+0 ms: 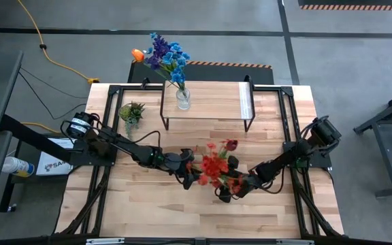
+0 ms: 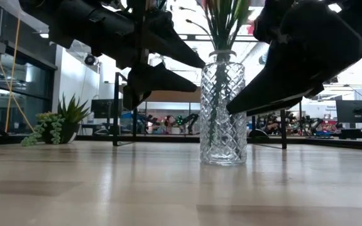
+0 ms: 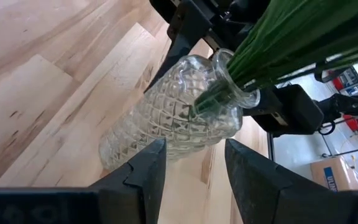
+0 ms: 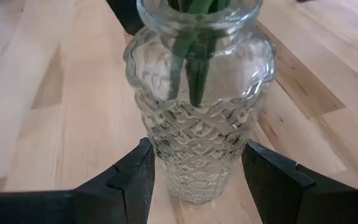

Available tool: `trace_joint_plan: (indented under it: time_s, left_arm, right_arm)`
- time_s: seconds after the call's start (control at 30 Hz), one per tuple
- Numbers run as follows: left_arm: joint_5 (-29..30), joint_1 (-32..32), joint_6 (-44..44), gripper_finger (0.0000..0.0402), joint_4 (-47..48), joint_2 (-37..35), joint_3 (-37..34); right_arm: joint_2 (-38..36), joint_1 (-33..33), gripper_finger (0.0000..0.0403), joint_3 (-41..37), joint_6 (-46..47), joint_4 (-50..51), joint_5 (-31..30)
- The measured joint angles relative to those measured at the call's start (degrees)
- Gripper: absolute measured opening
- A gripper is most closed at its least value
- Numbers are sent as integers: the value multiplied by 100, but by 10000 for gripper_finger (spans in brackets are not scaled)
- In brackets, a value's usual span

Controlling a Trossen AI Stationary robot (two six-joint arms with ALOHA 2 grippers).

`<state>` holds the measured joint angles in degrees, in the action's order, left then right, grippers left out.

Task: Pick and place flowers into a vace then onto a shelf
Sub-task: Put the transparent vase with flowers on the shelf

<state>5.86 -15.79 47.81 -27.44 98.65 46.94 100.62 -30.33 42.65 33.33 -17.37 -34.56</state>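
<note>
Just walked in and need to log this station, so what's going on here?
Both arms are working around a cut-glass vase of red flowers standing on the wooden table. The right gripper has its fingers closed on the vase body; the left gripper faces it from the other side, open, not gripping. On the shelf a second vase already holds blue and purple flowers. A small potted plant sits beside the shelf.

Both arms are black with chunky jointed links. The left arm [image 1: 114, 144] carries a white band with dark print near its base at 9 o'clock; the right arm [image 1: 298, 155] ends in a bulky black housing at 3 o'clock. Each gripper has 2 matte black, wedge-shaped fingers [image 4: 129, 180] with angular edges.
</note>
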Motion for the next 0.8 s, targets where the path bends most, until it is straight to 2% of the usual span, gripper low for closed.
trace_joint_plan:
  time_s: [0.1,0.47,0.63,0.8]
  left_arm:
    - [28,0,0,215,2,0,0]
    - [-74,0,8,328,110,0,0]
    - [-82,0,44,347,234,0,-2]
    - [-82,0,44,346,235,0,-2]
  right_arm:
    - [-2,0,211,-6,132,7,-3]
    - [-4,0,213,-6,264,-69,147]
    - [-4,3,228,-6,460,-80,165]
    - [1,4,236,-18,547,-22,361]
